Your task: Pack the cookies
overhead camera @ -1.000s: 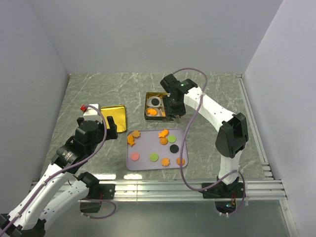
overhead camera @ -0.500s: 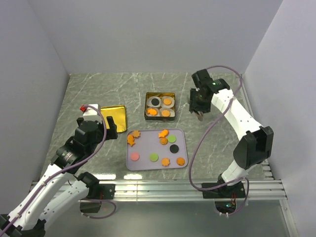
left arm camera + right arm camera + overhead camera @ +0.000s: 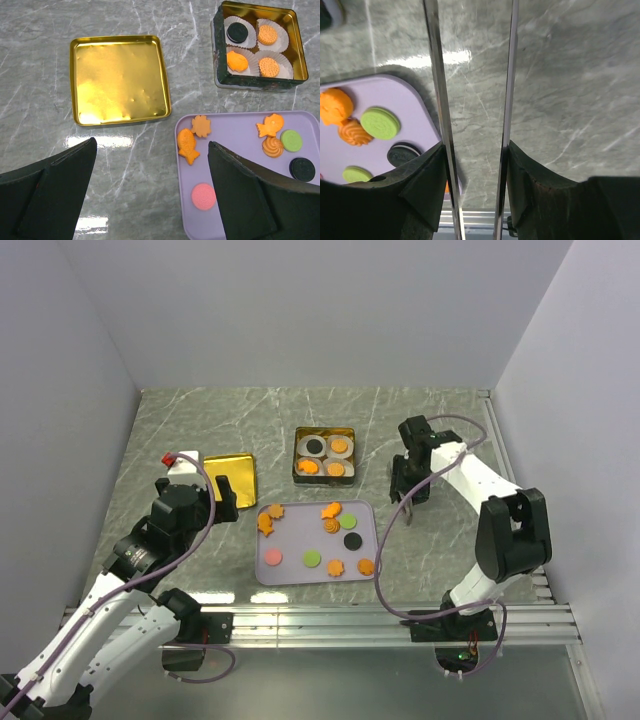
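Note:
The cookies [image 3: 330, 527] lie scattered on a purple tray [image 3: 300, 532]: orange shapes, two green discs, a black disc and a pink disc [image 3: 203, 196]. A dark square tin [image 3: 326, 472] behind the tray holds white paper cups with one black and three orange cookies [image 3: 269, 66]. My right gripper [image 3: 407, 492] hovers just right of the tray, shut on metal tongs [image 3: 437, 100] whose two blades stand apart with nothing between them. My left gripper [image 3: 213, 496] is wide open and empty, high over the table left of the tray; the fish-shaped cookie [image 3: 187, 146] lies between its fingers.
The tin's gold lid [image 3: 230, 477] lies upside down left of the tin, also seen in the left wrist view [image 3: 117, 80]. Aluminium rails run along the near edge [image 3: 380, 615] and the right side [image 3: 510, 480]. Grey walls close in three sides.
My right arm has left the tin, swung out to the right, then come nearer and down beside the tray's right edge. The left arm has not moved.

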You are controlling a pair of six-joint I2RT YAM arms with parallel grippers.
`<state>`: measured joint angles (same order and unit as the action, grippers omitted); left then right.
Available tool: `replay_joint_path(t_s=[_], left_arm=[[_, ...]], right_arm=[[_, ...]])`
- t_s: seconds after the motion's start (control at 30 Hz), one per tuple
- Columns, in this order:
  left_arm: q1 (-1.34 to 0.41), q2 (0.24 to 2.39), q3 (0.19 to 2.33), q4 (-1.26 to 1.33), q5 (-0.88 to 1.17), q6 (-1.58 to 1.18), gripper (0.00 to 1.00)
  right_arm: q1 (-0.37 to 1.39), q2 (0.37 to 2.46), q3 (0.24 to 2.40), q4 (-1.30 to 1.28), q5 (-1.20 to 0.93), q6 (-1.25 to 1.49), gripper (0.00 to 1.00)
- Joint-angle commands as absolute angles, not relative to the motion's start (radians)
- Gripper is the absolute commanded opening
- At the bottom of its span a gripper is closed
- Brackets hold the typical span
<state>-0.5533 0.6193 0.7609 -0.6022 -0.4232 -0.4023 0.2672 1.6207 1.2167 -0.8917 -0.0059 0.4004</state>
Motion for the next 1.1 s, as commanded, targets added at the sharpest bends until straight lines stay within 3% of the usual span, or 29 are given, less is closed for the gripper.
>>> replay_joint_path(t_s=[0.0, 0.4, 0.7, 0.8, 1.07], left_arm=[[-0.557, 0.629, 0.767, -0.575, -0.436, -0.397, 0.99], [-0.555, 0.652, 0.769, -0.581, -0.439, -0.405, 0.99], [-0.555, 0.793, 0.795, -0.598, -0.417, -0.405, 0.99], [-0.555, 0.903, 0.827, -0.614, -0.429, -0.408, 0.99], [-0.531, 1.181, 0.939, -0.542, -0.362, -0.353, 0.98]], right_arm=[[0.249, 1.638, 1.171, -0.808, -0.072, 0.411, 0.53], [0.227, 1.827, 1.147, -0.802, -0.117, 0.437, 0.57], [0.225, 1.845, 1.138, -0.813, -0.069, 0.434, 0.76], [0.225, 1.809, 1.143, -0.822, -0.058, 0.440, 0.94], [0.227, 1.688, 1.184, -0.874, -0.031, 0.451, 0.99]])
